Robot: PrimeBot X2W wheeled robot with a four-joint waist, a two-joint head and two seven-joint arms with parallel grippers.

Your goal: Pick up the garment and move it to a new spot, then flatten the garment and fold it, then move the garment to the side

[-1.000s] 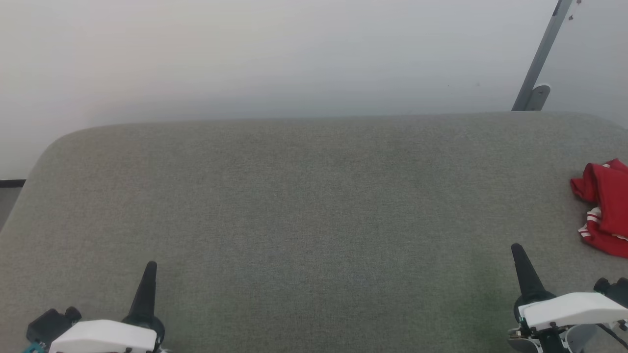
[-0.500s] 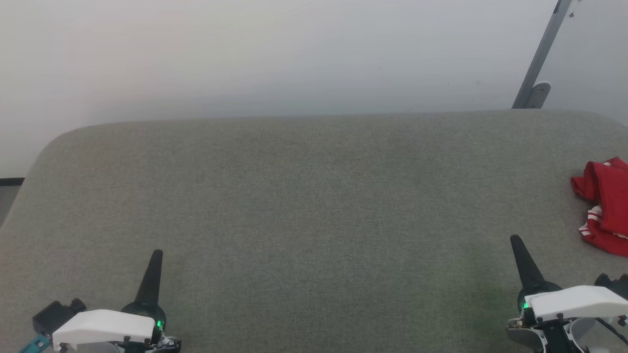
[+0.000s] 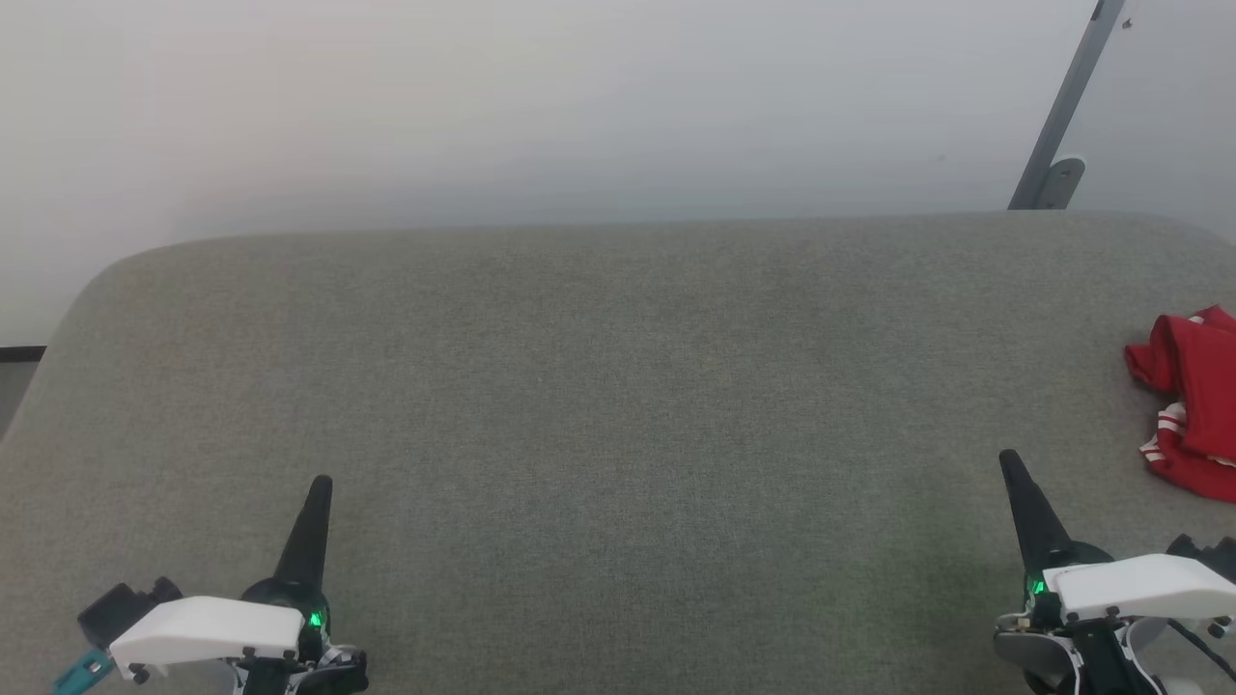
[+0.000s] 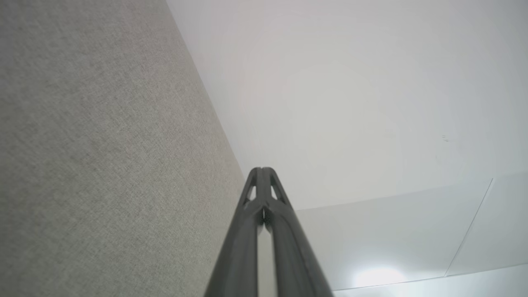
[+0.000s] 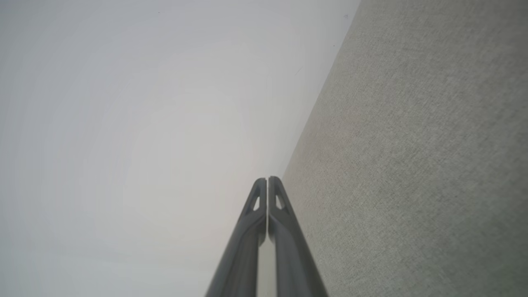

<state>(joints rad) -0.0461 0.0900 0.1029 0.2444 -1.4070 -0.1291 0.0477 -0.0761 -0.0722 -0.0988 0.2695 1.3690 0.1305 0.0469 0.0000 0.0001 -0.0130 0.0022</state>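
Note:
The garment (image 3: 1193, 405) lies crumpled at the far right edge of the grey fabric surface (image 3: 618, 386): red cloth with red-and-white striped trim, partly cut off by the picture's edge, with no print showing. My right gripper (image 3: 1008, 458) is shut and empty, low and to the left of the garment, apart from it. My left gripper (image 3: 322, 483) is shut and empty at the lower left, far from the garment. In the left wrist view the left gripper (image 4: 262, 170) shows its fingers pressed together. The right gripper (image 5: 267, 179) looks the same in the right wrist view.
A pale wall rises behind the padded surface's rounded far edge. A grey metal bar (image 3: 1062, 116) leans at the back right. The surface drops off at its left corner, where a strip of dark floor (image 3: 19, 353) shows.
Both grippers have moved a little forward over the surface, still shut. The head view has shifted slightly. The garment lies as before.

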